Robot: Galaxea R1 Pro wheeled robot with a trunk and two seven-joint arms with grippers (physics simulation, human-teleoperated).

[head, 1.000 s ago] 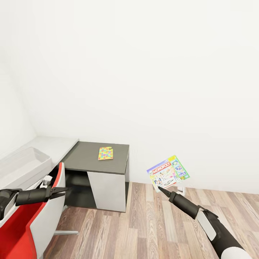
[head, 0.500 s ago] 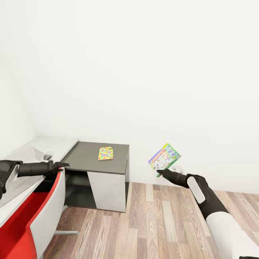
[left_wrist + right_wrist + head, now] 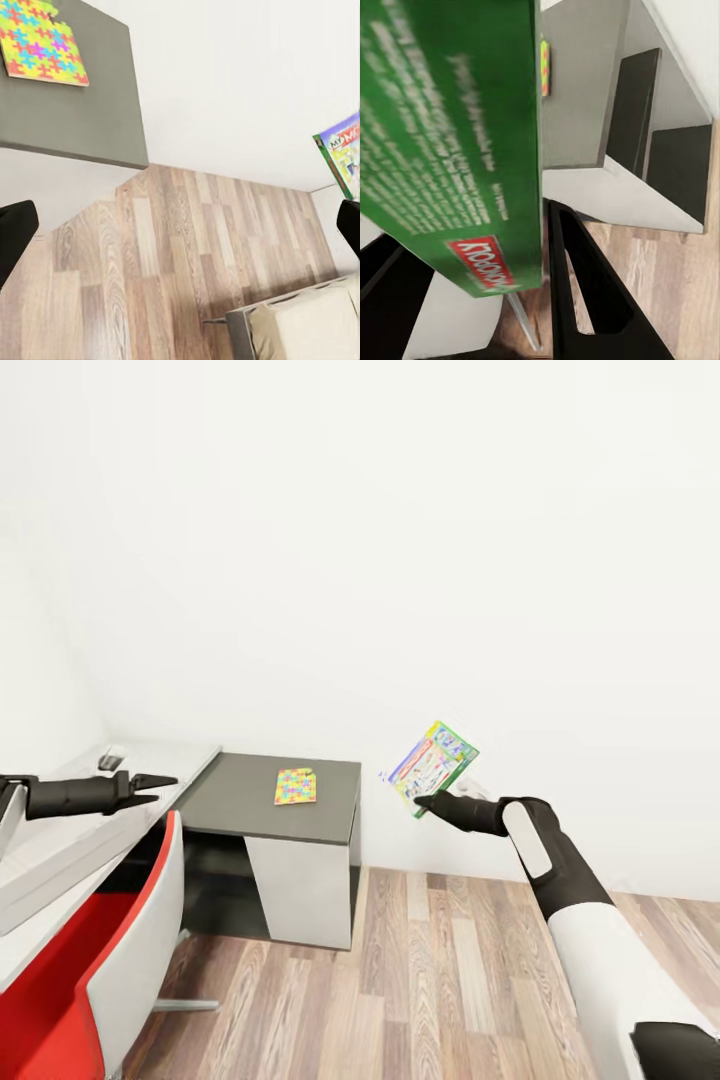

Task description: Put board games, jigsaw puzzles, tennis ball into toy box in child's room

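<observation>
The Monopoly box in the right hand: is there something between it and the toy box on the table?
The dark grey side unit with the jigsaw puzzle lies between the Monopoly box, held in the right hand, and the table. The box is to the right of it; the toy box itself I cannot make out.

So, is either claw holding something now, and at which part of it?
The right claw holds the Monopoly board game by its lower edge, tilted up in the air. The left claw holds nothing.
</observation>
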